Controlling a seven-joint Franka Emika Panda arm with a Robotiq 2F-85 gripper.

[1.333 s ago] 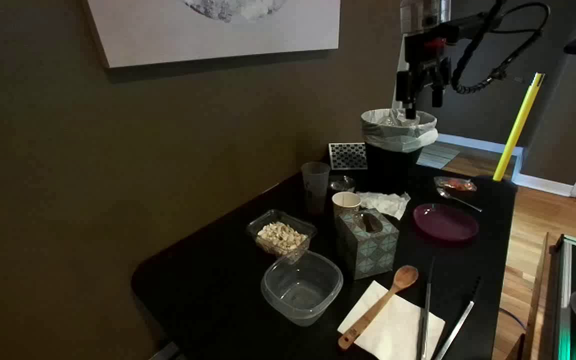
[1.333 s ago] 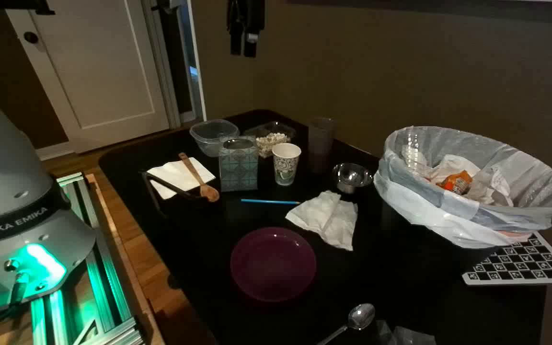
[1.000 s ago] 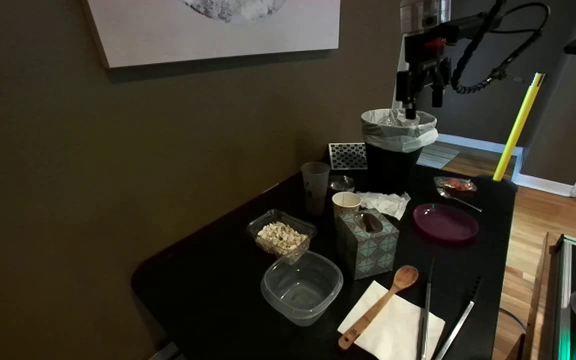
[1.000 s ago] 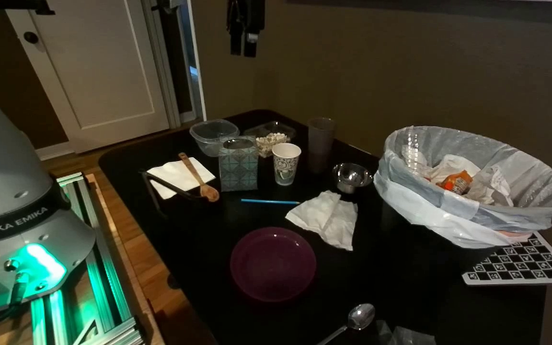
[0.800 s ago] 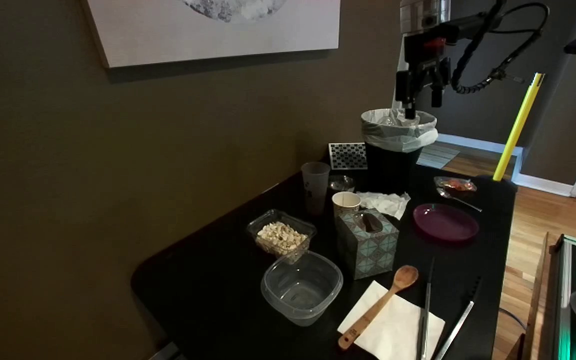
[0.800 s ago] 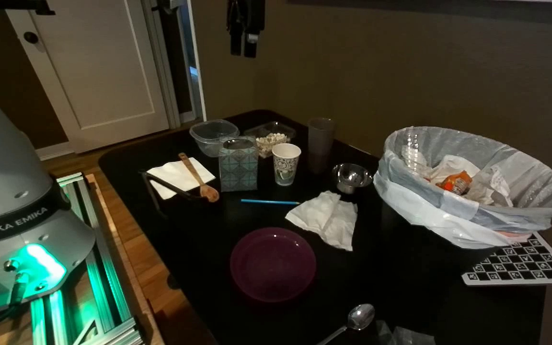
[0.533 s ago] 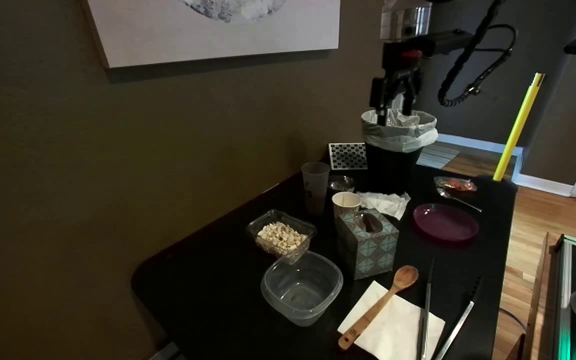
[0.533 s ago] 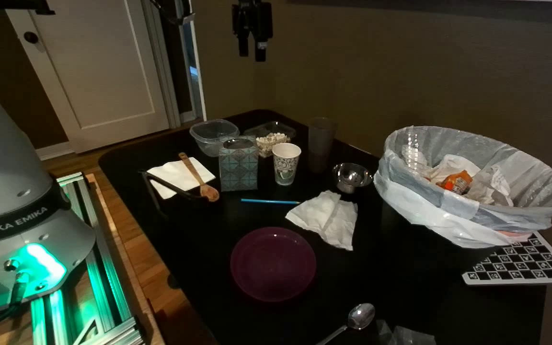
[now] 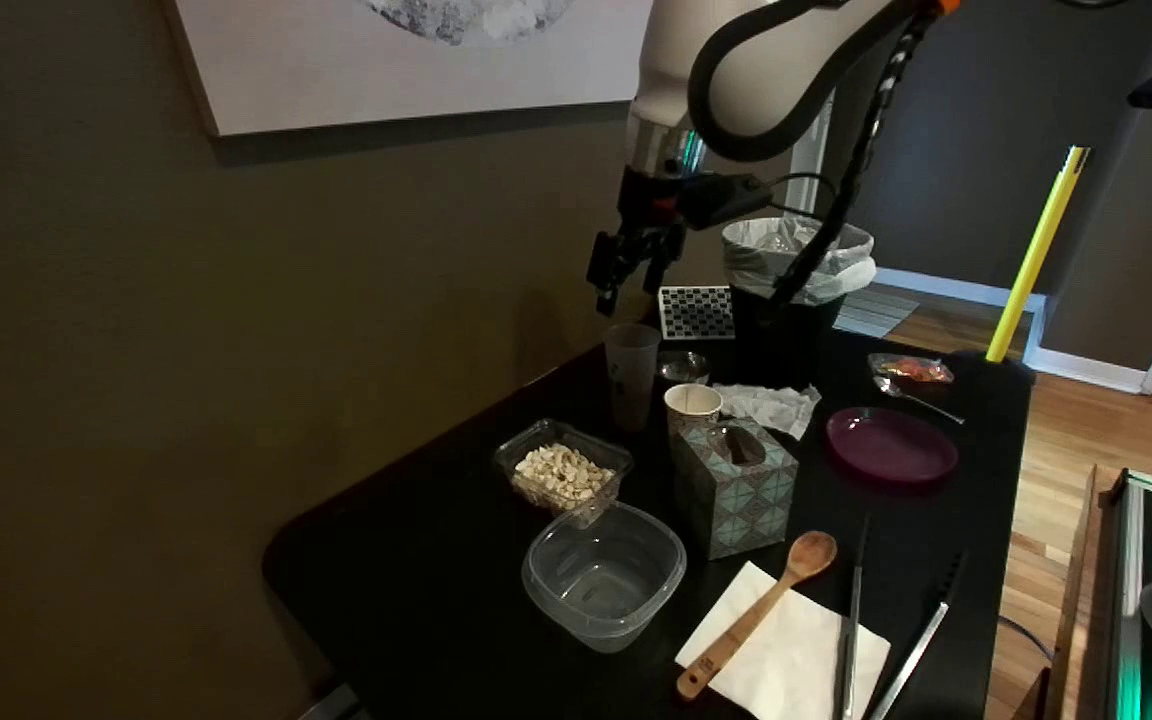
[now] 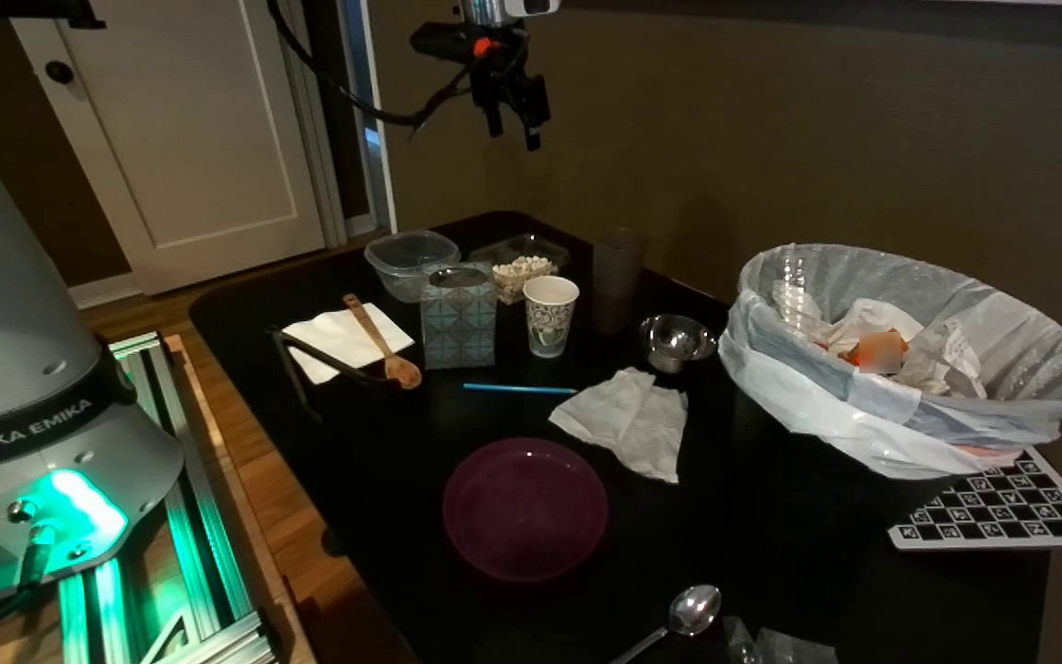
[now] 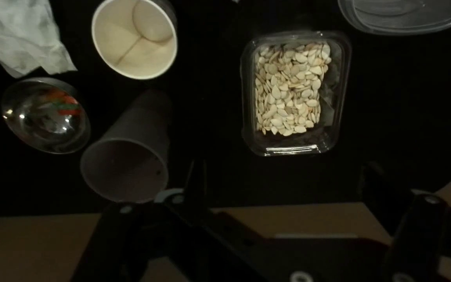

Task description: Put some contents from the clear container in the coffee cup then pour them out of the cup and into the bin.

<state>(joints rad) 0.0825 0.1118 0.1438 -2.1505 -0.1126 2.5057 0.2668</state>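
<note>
My gripper [image 9: 630, 295] is open and empty, high above the table's wall side; it also shows in an exterior view [image 10: 514, 136] and the wrist view [image 11: 284, 172]. The clear container [image 11: 293, 149] holds the contents [image 11: 288, 90], pale flat seed-like bits; in the wrist view it lies just beyond the gap between the fingers. A paper coffee cup [image 10: 549, 318], white inside with printed sides, stands upright; its inside [image 11: 131, 39] looks empty. A taller dark grey cup [image 9: 631, 375] stands beside it near the wall. The bin [image 10: 854, 438], with a folded pale liner, holds rubbish.
A tissue box [image 9: 736, 490] stands against the paper cup's near side in an exterior view. A larger clear tub [image 9: 604, 580] sits by the container. A metal bowl [image 10: 677, 343], crumpled tissue [image 10: 623, 420], maroon plate [image 10: 524, 512], wooden spoon [image 9: 761, 615] and tongs [image 9: 921, 640] lie around.
The gripper stayed still at first. It has since moved away from its place in front of the bin, leftward and lower in an exterior view, toward the grey cup and container. The table objects have not moved.
</note>
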